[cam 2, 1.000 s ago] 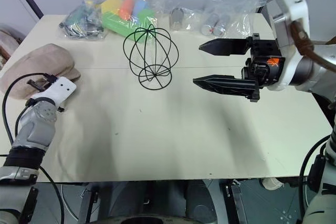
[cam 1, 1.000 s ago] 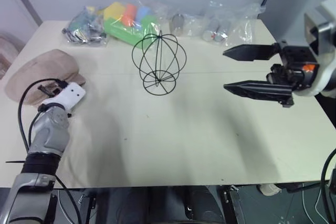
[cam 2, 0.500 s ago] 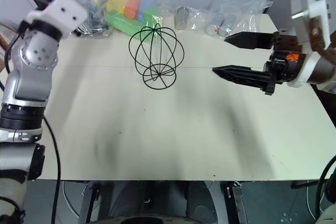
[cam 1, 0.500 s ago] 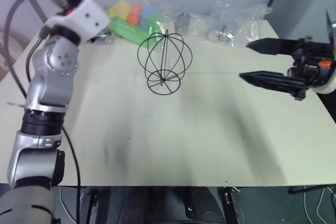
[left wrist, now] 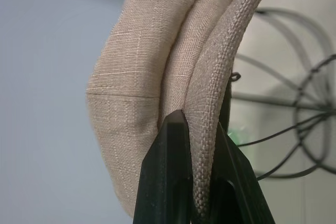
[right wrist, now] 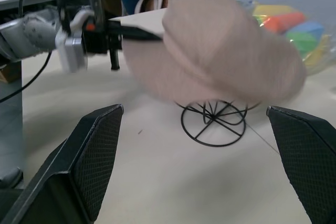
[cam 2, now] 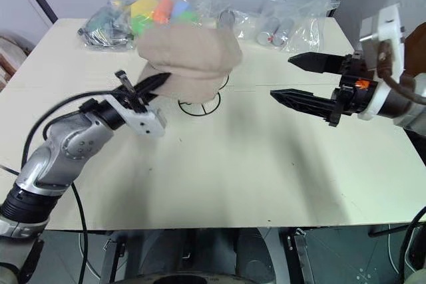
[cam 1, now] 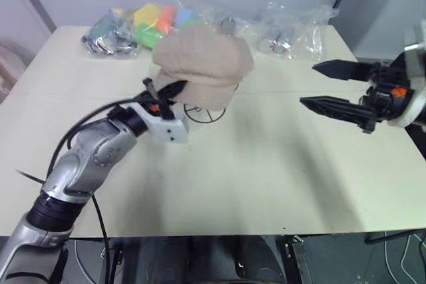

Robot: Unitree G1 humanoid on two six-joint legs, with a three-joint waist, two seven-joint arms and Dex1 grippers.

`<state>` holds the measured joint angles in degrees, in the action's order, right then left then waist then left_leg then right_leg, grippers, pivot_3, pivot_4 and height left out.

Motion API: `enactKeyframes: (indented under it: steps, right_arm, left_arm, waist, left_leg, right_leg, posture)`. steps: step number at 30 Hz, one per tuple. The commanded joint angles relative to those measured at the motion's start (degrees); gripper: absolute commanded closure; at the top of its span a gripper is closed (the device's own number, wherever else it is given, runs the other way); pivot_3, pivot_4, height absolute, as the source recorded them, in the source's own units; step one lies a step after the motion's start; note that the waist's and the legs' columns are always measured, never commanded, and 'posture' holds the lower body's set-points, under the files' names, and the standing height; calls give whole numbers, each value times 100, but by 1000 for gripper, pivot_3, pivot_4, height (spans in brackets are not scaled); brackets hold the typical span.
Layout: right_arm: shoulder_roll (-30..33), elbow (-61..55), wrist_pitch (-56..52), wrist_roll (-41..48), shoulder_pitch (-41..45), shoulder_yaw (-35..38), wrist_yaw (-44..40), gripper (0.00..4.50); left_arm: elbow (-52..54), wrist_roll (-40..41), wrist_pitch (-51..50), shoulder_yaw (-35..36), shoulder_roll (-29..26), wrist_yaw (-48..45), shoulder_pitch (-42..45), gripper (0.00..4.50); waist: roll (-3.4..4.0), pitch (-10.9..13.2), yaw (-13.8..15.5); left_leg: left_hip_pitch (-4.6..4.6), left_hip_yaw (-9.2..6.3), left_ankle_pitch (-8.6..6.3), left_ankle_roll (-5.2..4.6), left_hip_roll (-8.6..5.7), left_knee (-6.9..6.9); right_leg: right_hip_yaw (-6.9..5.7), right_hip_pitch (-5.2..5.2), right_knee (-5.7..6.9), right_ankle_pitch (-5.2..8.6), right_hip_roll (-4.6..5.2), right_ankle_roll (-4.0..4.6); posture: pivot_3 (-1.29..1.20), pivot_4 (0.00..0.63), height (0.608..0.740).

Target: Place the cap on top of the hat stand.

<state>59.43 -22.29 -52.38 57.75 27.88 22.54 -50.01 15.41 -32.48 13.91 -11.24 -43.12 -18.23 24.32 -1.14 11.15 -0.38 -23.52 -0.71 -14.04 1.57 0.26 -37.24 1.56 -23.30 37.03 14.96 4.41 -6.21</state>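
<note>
Left gripper [left wrist: 197, 182] is clamped shut on the edge of the cap [cam 1: 203, 64]; in my left wrist view both black fingers [left wrist: 165, 182] pinch the folded brim seam. The cap hangs out from the fingertips, over the hat stand [cam 2: 200, 106], hiding the wire globe; just the round wire base and lower hoops show under it. Can't tell whether the cap is touching the wire or hovering above it. Right gripper [cam 1: 333, 86] is spread wide, holding nothing, well off to the right of the stand, pointing toward it. Beyond the cap, at the far table [cam 1: 266, 171] edge, I see bags of coloured items [cam 1: 143, 21] and clear bags [cam 1: 293, 28].
</note>
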Motion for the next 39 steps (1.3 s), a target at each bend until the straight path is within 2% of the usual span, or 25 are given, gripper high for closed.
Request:
enactKeyframes:
  steps: [1, 6, 7, 9, 13, 14, 15, 16, 20, 21, 24, 25, 28, 29, 32, 36, 39]
  right_arm:
    - [-50, -18, 274, -292, 191, -206, 101, 0]
    - [-61, -84, 837, -1347, 146, -919, 334, 0]
    - [-46, -155, 994, -1611, 85, -1080, 372, 0]
    - [-12, -303, 1266, -2045, -27, -1325, 406, 0]
    - [-129, -697, 1599, -2769, -282, -1717, 726, 0]
    - [-156, -828, 1702, -2969, -373, -1812, 810, 0]
    - [-185, -942, 1772, -3137, -463, -1872, 892, 0]
    - [-175, -1058, 1947, -3451, -586, -1979, 987, 0]
    - [-211, -1247, 2906, -4631, -1221, -2280, 1294, 0]
    - [-267, -1226, 3257, -4994, -1434, -2390, 1430, 0]
    - [-424, -959, 4561, -6286, -1889, -2818, 1982, 0]
    - [-566, -876, 4839, -6601, -1933, -2941, 2184, 0]
    - [-1047, -566, 5548, -7409, -1865, -3326, 2657, 0]
    - [-1244, -403, 5750, -7673, -1789, -3488, 2804, 0]
    - [-1843, 315, 6364, -8483, -1403, -4016, 3277, 0]
    - [-2624, 1379, 7015, -9160, -677, -4483, 3890, 0]
    - [-2958, 1893, 7441, -9512, -295, -4640, 4286, 0]
  left_arm:
    - [-128, -411, 378, -21, 40, 261, 230, 4427]
    - [-212, -541, 242, -38, 171, 81, -11, 4427]
    - [-174, -507, 198, -51, 199, 0, -131, 4142]
    - [-80, -457, 122, -46, 254, -103, -342, 3391]
    - [230, -154, -114, 200, 362, -307, -861, 1356]
    - [322, 187, -215, 325, 401, -440, -1049, 935]
    - [430, 536, -329, 430, 436, -599, -1227, 322]
    - [601, 1075, -466, 591, 525, -771, -1442, 99]
    - [1358, 2962, -1105, 1201, 737, -1437, -2092, 99]
    - [1551, 3486, -1596, 1434, 723, -1623, -2227, 99]
    - [1973, 5489, -3377, 2332, 350, -2234, -2521, 99]
    - [1985, 6411, -4040, 2766, 133, -2404, -2579, 99]
    - [1640, 8777, -5570, 3995, -611, -2950, -2620, 99]
    - [1451, 9194, -5823, 4327, -829, -3165, -2619, 99]
    - [1021, 9465, -6129, 4812, -1367, -3663, -2608, 99]
    - [575, 9538, -6249, 4795, -1688, -3690, -2144, 99]
    - [435, 9540, -6318, 4693, -1731, -3675, -1838, 99]
  waist:
    - [0, 0, -7]
    - [0, 0, -21]
    - [0, 0, -22]
    - [1, 0, -24]
    - [1, 0, -23]
    - [1, 0, -24]
    - [1, 0, -24]
    - [1, 0, -25]
    - [0, 0, -16]
    - [0, 0, -14]
    - [-1, -1, -35]
    - [-1, -1, -47]
    - [-4, 1, -84]
    - [-5, 1, -87]
    - [-4, 1, -87]
    - [-8, 1, -55]
    - [-12, 0, -57]
  left_leg:
    - [0, 0, 0, 0, 0, 0]
    - [0, 0, 0, 0, 0, 1]
    - [0, 0, 0, 0, 0, 2]
    - [1, 0, 0, 0, 1, 3]
    - [0, 0, 0, 0, 2, 4]
    - [0, 0, 0, 0, 3, 4]
    - [0, -1, 0, 0, 6, 4]
    - [0, -1, 0, 0, 13, 4]
    - [1, 0, 0, 0, 18, 5]
    - [1, -2, 0, 0, 18, 3]
    - [6, -2, 0, 1, 18, 3]
    - [8, -2, 0, 1, 17, 3]
    - [12, -2, 0, 2, 22, 1]
    - [12, -4, 0, 2, 30, -1]
    - [16, -3, 0, 2, 34, 1]
    - [15, -6, 2, 5, 33, 0]
    - [13, -13, 10, 19, 35, 2]
  right_leg:
    - [0, -1, 0, 0, 0, 0]
    - [-1, -2, 1, 0, -1, -1]
    - [-2, -2, 1, 0, -1, -1]
    - [-2, -3, 1, 0, -1, -1]
    - [-1, -5, 1, 0, -1, -1]
    - [-2, -5, 1, 0, -1, -1]
    - [-2, -5, 1, 0, -1, -1]
    - [-2, -5, 2, 0, -1, -1]
    - [-2, -5, 0, 1, 1, 1]
    - [-4, -4, 0, 1, 1, 1]
    - [-6, 0, 0, 2, 0, 2]
    - [-6, 1, 1, 2, -4, 3]
    - [-3, -1, 4, 7, -22, 10]
    - [-4, -1, 2, 9, -31, 15]
    - [-3, 0, 3, 14, -41, 29]
    - [1, 1, 2, 15, -45, 39]
    - [1, 1, 1, 14, -51, 43]
  posture:
    - [0, 150, 740]
    - [0, 150, 740]
    - [0, 150, 740]
    - [0, 150, 740]
    - [0, 150, 740]
    - [0, 150, 740]
    - [0, 150, 740]
    - [0, 150, 740]
    - [0, 150, 740]
    - [0, 150, 740]
    - [0, 150, 740]
    - [0, 150, 740]
    - [0, 150, 740]
    - [0, 150, 740]
    - [0, 150, 740]
    - [0, 150, 740]
    - [0, 150, 740]
